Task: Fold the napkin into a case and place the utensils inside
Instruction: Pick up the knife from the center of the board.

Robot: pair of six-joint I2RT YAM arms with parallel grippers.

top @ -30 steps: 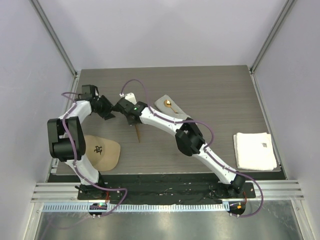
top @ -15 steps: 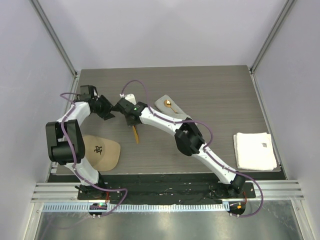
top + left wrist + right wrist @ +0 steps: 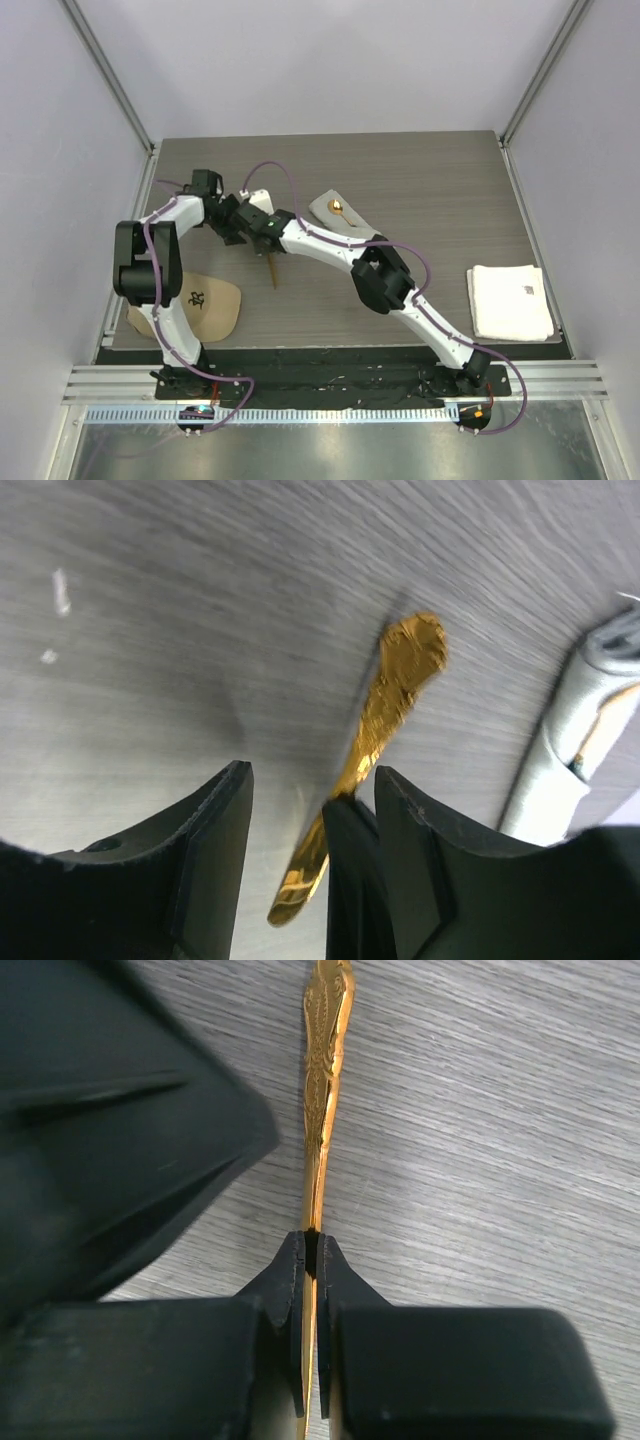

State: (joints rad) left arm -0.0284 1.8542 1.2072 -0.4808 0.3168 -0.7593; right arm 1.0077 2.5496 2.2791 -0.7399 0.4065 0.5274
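Observation:
My right gripper (image 3: 311, 1250) is shut on a slender gold utensil (image 3: 325, 1080), pinching its ornate shaft so that it hangs over the wooden table (image 3: 430, 200). The same gold utensil (image 3: 272, 268) shows below the right gripper (image 3: 264, 238) in the top view. My left gripper (image 3: 312, 775) is open right beside it, its fingers (image 3: 215, 860) straddling the gold utensil (image 3: 390, 695) and one dark right fingertip without closing on either. The napkin (image 3: 330, 210) lies folded as a narrow case at the back centre, with a gold spoon (image 3: 340, 208) showing at its mouth.
A tan cap (image 3: 200, 305) with a black emblem lies at the near left. A thick white towel (image 3: 510, 300) sits at the right edge. A pale roll with a gold streak (image 3: 560, 770) shows at the right of the left wrist view.
My left gripper has swung right, up against the right gripper, and its jaws have widened around the gold utensil. The right gripper has kept its hold and barely moved.

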